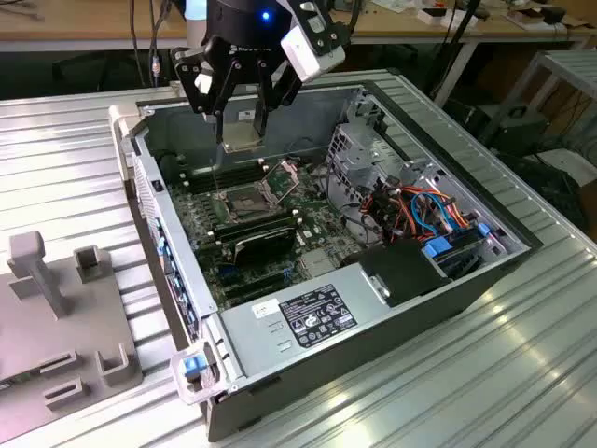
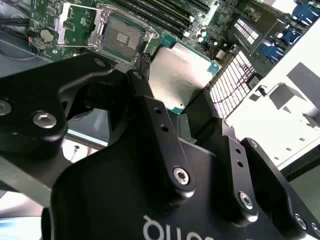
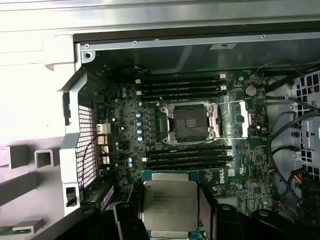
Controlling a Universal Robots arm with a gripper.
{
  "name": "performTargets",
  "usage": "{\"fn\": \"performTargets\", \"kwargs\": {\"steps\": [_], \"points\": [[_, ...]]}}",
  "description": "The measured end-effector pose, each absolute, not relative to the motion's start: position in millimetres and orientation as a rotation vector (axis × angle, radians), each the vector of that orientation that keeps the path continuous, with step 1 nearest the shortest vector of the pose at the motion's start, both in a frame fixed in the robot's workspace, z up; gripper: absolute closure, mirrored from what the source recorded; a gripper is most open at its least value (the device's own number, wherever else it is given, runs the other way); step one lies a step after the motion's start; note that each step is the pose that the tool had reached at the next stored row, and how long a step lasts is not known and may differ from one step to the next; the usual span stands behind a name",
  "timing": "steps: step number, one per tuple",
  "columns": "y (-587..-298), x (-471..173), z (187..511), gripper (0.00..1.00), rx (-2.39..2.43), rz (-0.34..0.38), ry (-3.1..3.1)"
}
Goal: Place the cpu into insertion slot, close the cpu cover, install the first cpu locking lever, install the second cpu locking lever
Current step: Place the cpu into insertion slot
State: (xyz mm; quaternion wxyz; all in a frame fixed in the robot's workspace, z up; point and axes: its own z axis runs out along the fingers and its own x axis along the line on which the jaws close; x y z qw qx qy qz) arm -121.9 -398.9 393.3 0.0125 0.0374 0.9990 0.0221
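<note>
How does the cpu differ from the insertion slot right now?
The cpu hangs above the green board, clamped in the gripper; the insertion slot sits fixed on that board. The cpu shows a plain silvery-grey metal top; the insertion slot shows a dark pin-grid centre inside a silver rim. The cpu is a solid plate; the insertion slot is an empty, uncovered recess. Both are square.

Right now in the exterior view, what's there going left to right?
grey fixture → insertion slot, cpu held in the gripper above it in frame → open cpu cover → drive cage → blue connectors
</note>
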Motion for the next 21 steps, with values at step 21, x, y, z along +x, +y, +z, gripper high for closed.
{"fn": "performTargets", "kwargs": {"steps": [21], "points": [[-397.2,-115.2,392.9,0.46,0.145,0.068,3.112]]}}
